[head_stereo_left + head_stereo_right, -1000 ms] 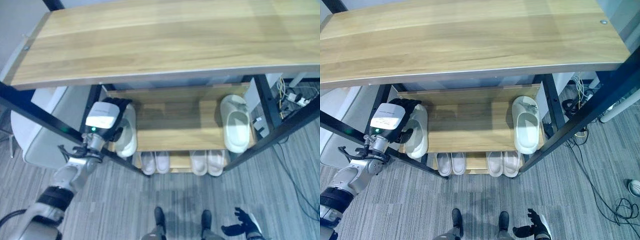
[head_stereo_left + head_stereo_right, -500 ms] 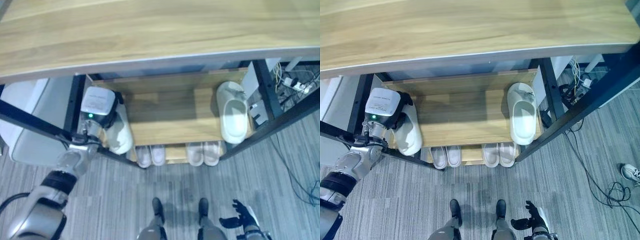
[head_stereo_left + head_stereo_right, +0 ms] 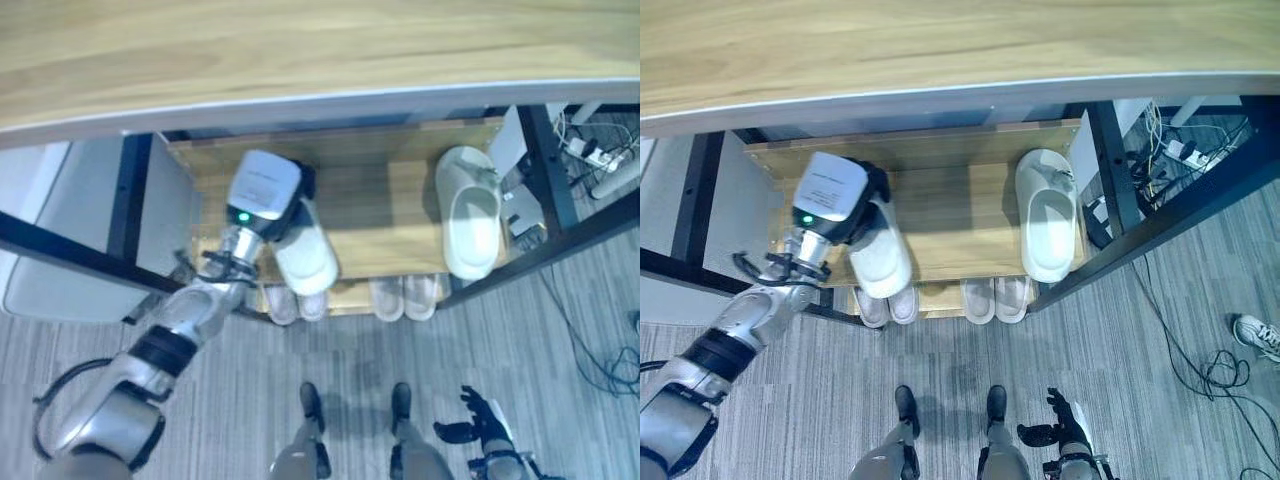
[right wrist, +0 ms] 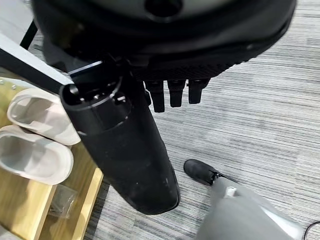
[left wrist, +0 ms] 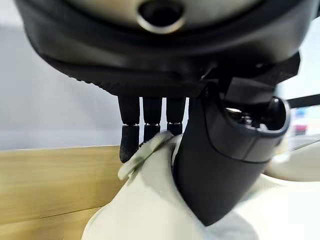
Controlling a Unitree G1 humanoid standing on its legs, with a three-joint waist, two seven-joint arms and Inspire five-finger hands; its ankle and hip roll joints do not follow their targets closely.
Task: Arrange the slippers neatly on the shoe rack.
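Note:
My left hand point(image 3: 266, 188) is shut on a white slipper point(image 3: 308, 258), holding it above the front of the rack's middle shelf point(image 3: 385, 215), left of centre. In the left wrist view the thumb point(image 5: 220, 165) and fingers point(image 5: 145, 130) clamp the slipper's point(image 5: 150, 210) edge. A second white slipper point(image 3: 470, 215) lies flat at the shelf's right end, about a hand's width of bare wood between the two. My right hand point(image 3: 475, 425) hangs low over the floor, open, with its fingers point(image 4: 172, 92) straight.
The wide wooden top board point(image 3: 300, 50) overhangs the shelves. Two pairs of pale slippers point(image 3: 405, 297) point(image 3: 290, 303) sit on the bottom shelf. Black frame posts point(image 3: 555, 165) flank the rack. A light grey box point(image 3: 60, 230) stands at left, and cables point(image 3: 600, 160) lie at right.
My left hand has carried the slipper rightward, from the shelf's left end to left of centre. The camera has also shifted. The right slipper stays put.

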